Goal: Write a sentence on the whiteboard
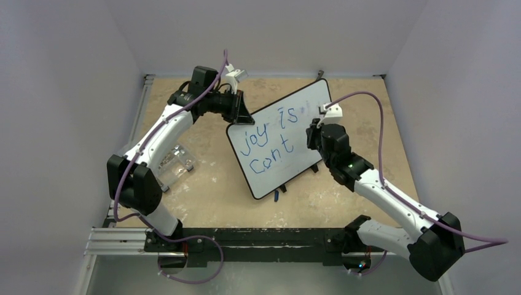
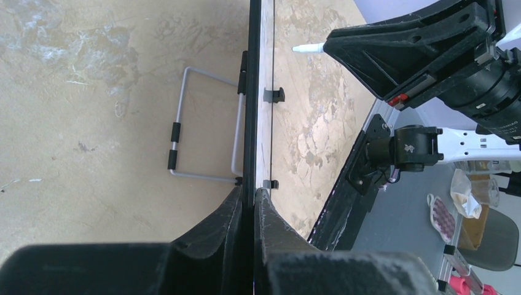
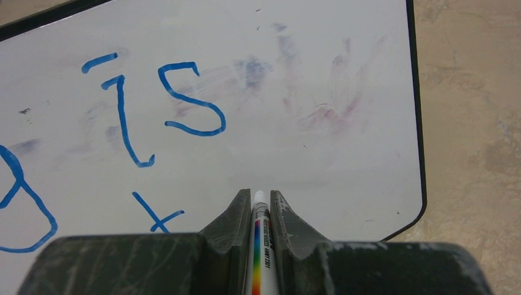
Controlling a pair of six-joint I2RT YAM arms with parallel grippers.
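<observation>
The whiteboard [image 1: 307,98] stands tilted on the table's middle. The sentence [image 1: 272,161] in blue reads "joy is" above and "cont" below. My left gripper [image 1: 236,112] is shut on the board's upper left edge. In the left wrist view the board's black frame [image 2: 252,92] runs edge-on between the shut left gripper [image 2: 253,196]. My right gripper [image 3: 260,195] is shut on a white marker [image 3: 260,246] with a rainbow stripe. Its tip points at the board [image 3: 344,49] just right of the "t" [image 3: 153,216]. I cannot tell whether it touches.
Faint purple smudges [image 3: 325,110] mark the board's upper right. A clear plastic holder [image 1: 175,163] sits left of the board. A small blue cap [image 1: 276,195] lies by the board's near corner. The board's wire stand [image 2: 203,129] rests behind it. A black rail [image 1: 246,236] lines the near edge.
</observation>
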